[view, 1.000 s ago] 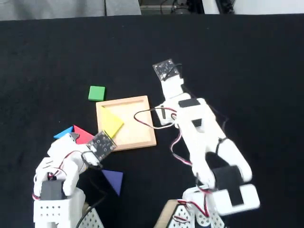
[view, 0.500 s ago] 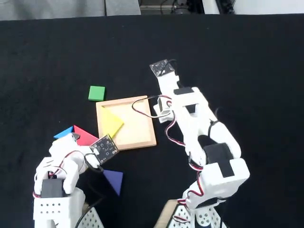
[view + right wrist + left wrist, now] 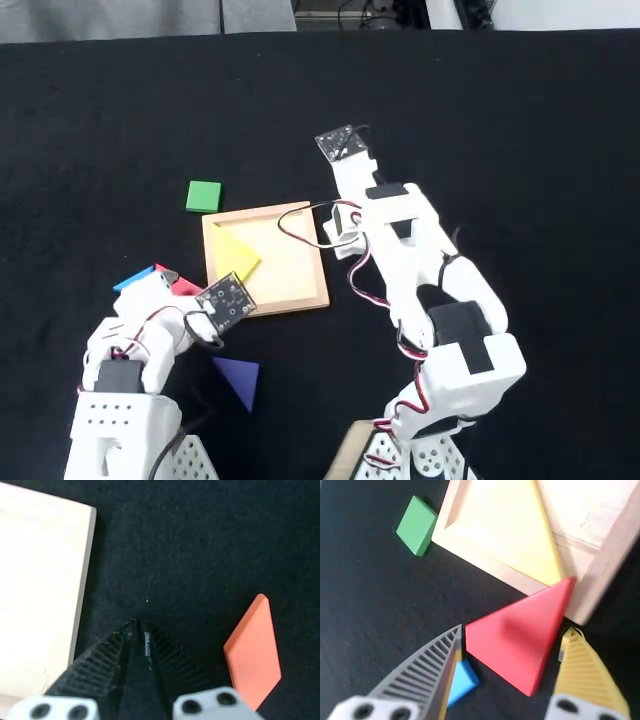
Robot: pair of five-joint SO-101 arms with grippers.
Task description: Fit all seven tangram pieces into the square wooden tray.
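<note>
My left gripper (image 3: 512, 632): apart, straddling red triangle (image 3: 520, 642) at tray (image 3: 605, 565) rim. Right gripper (image 3: 140, 627): together, between tray edge and orange piece (image 3: 252, 650).

Lab: black-draped table (image 3: 540, 120), cables (image 3: 365, 14)
</note>
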